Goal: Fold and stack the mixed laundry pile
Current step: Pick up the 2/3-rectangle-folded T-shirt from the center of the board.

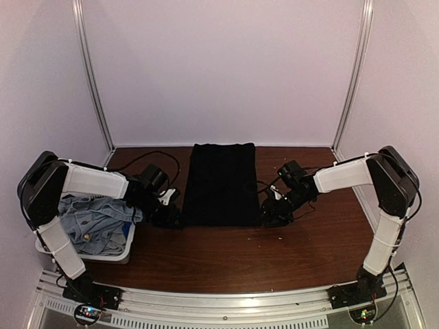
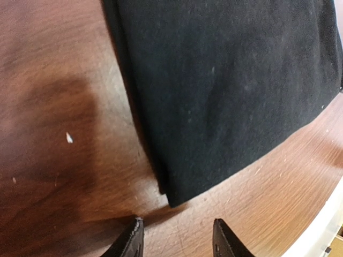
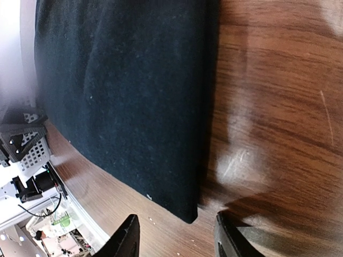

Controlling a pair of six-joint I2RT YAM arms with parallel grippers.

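A large black shirt (image 1: 221, 184) lies folded into a long rectangle in the middle of the wooden table (image 1: 233, 253). My left gripper (image 1: 170, 218) is open and empty, low at the shirt's near left corner (image 2: 179, 201), just short of it. My right gripper (image 1: 269, 216) is open and empty at the shirt's near right corner (image 3: 188, 215). In both wrist views the corner sits between and ahead of the fingertips, not touching them. A light-blue denim piece (image 1: 92, 219) is heaped in the basket at the left, with a bit of bright-blue cloth at its edge.
The white slatted basket (image 1: 89, 253) stands at the table's left edge under my left arm. Pale walls and two metal rails close the back. Black cables run behind both grippers. A few white crumbs lie on the wood (image 1: 280, 238).
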